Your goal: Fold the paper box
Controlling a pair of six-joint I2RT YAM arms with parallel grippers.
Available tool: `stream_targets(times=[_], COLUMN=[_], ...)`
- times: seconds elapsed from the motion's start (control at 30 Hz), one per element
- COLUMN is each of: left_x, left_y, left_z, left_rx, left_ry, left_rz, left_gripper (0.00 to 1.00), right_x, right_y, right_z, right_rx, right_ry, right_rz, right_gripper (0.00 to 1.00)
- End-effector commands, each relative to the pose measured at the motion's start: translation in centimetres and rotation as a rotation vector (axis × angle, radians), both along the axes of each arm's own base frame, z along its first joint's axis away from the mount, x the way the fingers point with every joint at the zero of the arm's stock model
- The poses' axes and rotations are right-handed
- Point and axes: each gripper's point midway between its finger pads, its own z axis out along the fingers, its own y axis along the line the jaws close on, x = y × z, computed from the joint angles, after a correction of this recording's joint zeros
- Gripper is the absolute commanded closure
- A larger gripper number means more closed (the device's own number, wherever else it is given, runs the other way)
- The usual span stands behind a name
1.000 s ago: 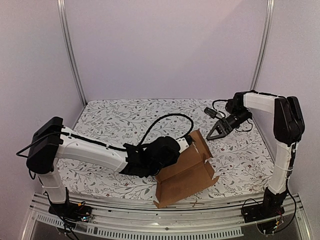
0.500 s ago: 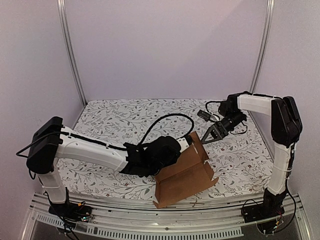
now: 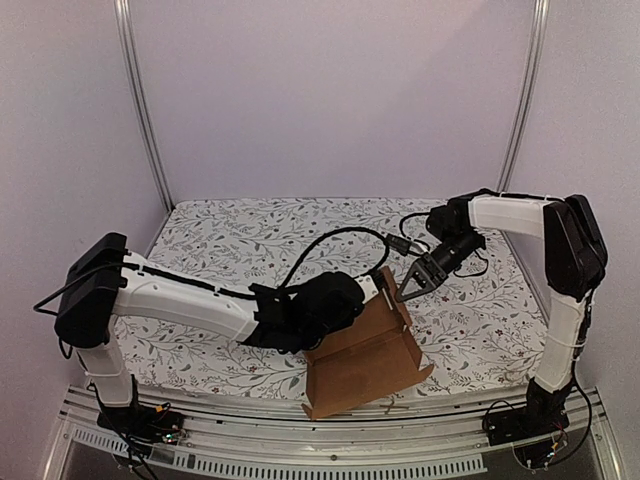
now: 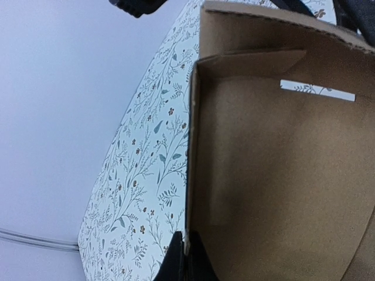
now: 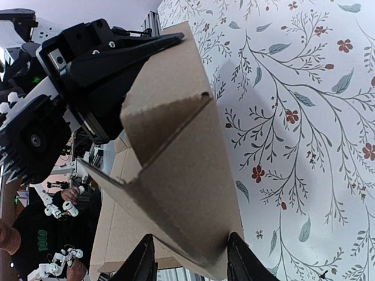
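The right gripper [image 3: 409, 286] has swung left and closed in on the paper box [image 3: 365, 355], its parted jaws now straddling the upper flap edge.

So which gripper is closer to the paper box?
Left: the left gripper pinches the paper box by its edge; the right gripper straddles its flap, jaws open, contact unclear.

Paper box [image 3: 365, 355] propped on table [image 3: 230, 235], front centre.

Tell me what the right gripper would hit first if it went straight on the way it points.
The paper box: in the wrist view its raised flap lies between the open fingers of the right gripper, so that cardboard likely comes first.
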Motion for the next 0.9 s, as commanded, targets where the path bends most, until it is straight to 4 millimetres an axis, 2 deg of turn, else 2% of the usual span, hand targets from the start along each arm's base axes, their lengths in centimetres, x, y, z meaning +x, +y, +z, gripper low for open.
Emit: stream_targets(times=[0.0, 0.2, 0.37, 0.53, 0.67, 0.77, 0.87], left_x=[-0.5, -0.6, -0.4, -0.4, -0.3, -0.4, -0.4], left_y=[-1.6, -1.9, -2.0, -2.2, -2.7, -3.2, -3.5], left_z=[0.2, -0.3, -0.8, -1.3, -1.7, -2.0, -2.3], left_rx=[-0.053, -0.03, -0.008, -0.012, -0.029, -0.044, -0.053], left_ry=[0.011, 0.026, 0.03, 0.041, 0.057, 0.069, 0.078], left_rz=[-0.015, -0.017, -0.005, 0.01, 0.009, 0.007, 0.012], left_gripper=[1.0, 1.0, 1.0, 1.0, 1.0, 1.0, 1.0], right_x=[0.8, 1.2, 2.1, 3.2, 3.3, 3.8, 4.8], right_y=[0.8, 1.5, 1.7, 1.4, 2.0, 2.2, 1.9], right_z=[-0.1, -0.4, -0.3, -1.7, -2.8, -3.6, -4.3], right_rx=[-0.033, -0.118, -0.143, -0.214, -0.274, -0.302, -0.342], right_ry=[-0.071, -0.188, -0.208, -0.249, -0.261, -0.297, -0.315], right_rz=[-0.044, -0.082, -0.132, -0.189, -0.199, -0.224, -0.278], right_gripper=[0.61, 0.62, 0.65, 0.68, 0.68, 0.72, 0.81])
